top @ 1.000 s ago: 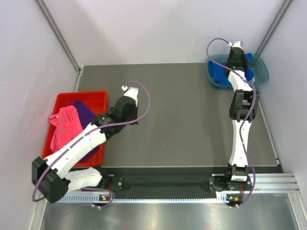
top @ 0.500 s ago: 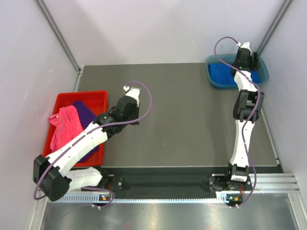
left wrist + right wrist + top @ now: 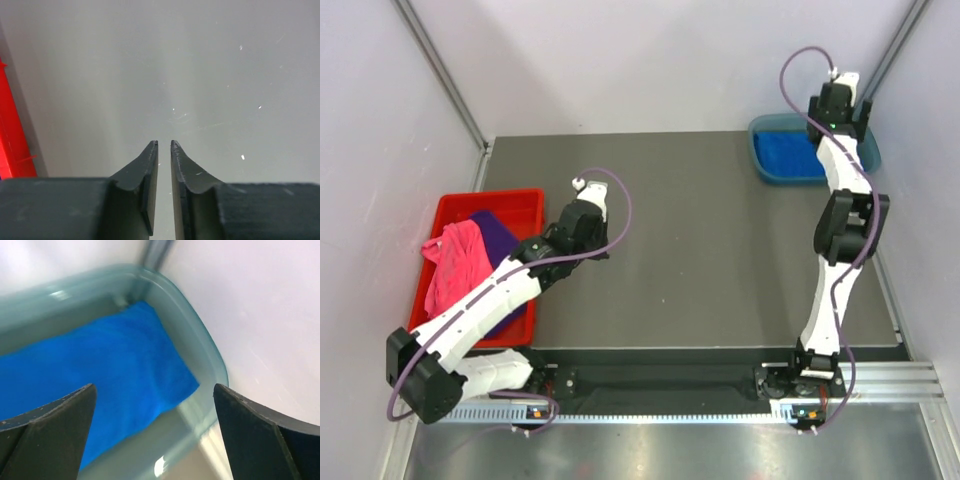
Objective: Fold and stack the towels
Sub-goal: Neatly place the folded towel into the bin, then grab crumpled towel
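Royal blue towel (image 3: 100,360) is lying flat with neat edges in the teal tray (image 3: 200,355), at the far right corner of the table (image 3: 700,250). One square corner is showing and the nap is looking smooth. Right gripper (image 3: 154,390) is hovering over it, jaws spread wide, holding nothing.

Pink towel (image 3: 453,265) is sitting crumpled in the red bin (image 3: 515,200) at the table's left edge, spilling over the bin's left rim. Purple towel (image 3: 498,232) is lying beside it and partly under it.

Left gripper (image 3: 164,147) is pointing at bare table near the bin, jaws only a slit apart, nothing between them.

Left arm (image 3: 490,300) is covering the purple towel's near end. Right arm (image 3: 840,230) is blocking the tray's right side from above. Right wrist view is cutting off the blue towel's left part, so its layers can't be counted. In the left wrist view the bin is showing only as a red sliver.
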`<state>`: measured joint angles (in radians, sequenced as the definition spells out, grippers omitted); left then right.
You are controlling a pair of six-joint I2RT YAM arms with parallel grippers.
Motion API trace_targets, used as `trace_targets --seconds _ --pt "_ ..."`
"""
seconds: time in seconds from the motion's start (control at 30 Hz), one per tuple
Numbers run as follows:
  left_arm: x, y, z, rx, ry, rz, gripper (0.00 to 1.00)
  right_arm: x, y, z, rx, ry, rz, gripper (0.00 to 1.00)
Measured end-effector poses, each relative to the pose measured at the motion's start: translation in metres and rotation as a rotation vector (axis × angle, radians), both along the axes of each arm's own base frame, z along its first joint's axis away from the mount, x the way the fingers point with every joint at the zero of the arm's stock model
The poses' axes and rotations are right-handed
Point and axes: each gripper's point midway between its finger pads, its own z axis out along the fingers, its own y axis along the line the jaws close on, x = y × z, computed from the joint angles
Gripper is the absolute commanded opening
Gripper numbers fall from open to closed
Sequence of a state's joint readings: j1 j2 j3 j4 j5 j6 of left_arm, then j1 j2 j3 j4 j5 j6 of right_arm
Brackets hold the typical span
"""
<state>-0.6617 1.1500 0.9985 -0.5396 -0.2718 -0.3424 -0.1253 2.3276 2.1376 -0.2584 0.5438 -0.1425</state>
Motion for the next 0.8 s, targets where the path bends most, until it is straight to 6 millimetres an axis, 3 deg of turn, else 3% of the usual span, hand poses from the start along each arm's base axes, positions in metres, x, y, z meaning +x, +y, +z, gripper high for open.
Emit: trace_targets --seconds 0.1,0.17,0.23,0.3,0.4,0.53,0.6,0.67,0.73,0.8 --pt "0.0 0.002 0.009 -0.023 -0.014 0.024 0.24 -0.027 0.043 0.062 0.102 -0.125 0.058 1.0" --pt "0.005 0.005 0.02 -0.035 -0.04 0.058 0.27 -0.051 0.084 0.099 0.164 -0.204 0.124 1.0" --pt "0.011 0.012 0.031 -0.039 -0.057 0.113 0.3 -0.079 0.137 0.123 0.235 -0.259 0.229 1.0" --pt "0.021 0.023 0.039 -0.034 -0.069 0.188 0.32 -0.107 0.196 0.131 0.32 -0.297 0.362 1.0" --pt "0.044 0.059 0.039 -0.035 -0.05 0.364 0.34 -0.151 0.28 0.104 0.444 -0.245 0.563 1.0" --pt "0.063 0.145 0.008 -0.006 0.047 0.708 0.37 -0.201 0.35 0.022 0.544 -0.035 0.712 1.0" --pt "0.06 0.181 -0.012 0.027 0.108 0.866 0.46 -0.225 0.367 -0.014 0.578 0.062 0.748 1.0" --pt "0.053 0.209 -0.03 0.053 0.16 1.002 0.47 -0.247 0.378 -0.043 0.612 0.147 0.773 1.0" --pt "0.047 0.23 -0.044 0.052 0.196 1.112 0.47 -0.265 0.388 -0.061 0.642 0.207 0.796 1.0" --pt "0.04 0.251 -0.055 0.039 0.223 1.216 0.48 -0.273 0.396 -0.065 0.663 0.23 0.818 1.0"
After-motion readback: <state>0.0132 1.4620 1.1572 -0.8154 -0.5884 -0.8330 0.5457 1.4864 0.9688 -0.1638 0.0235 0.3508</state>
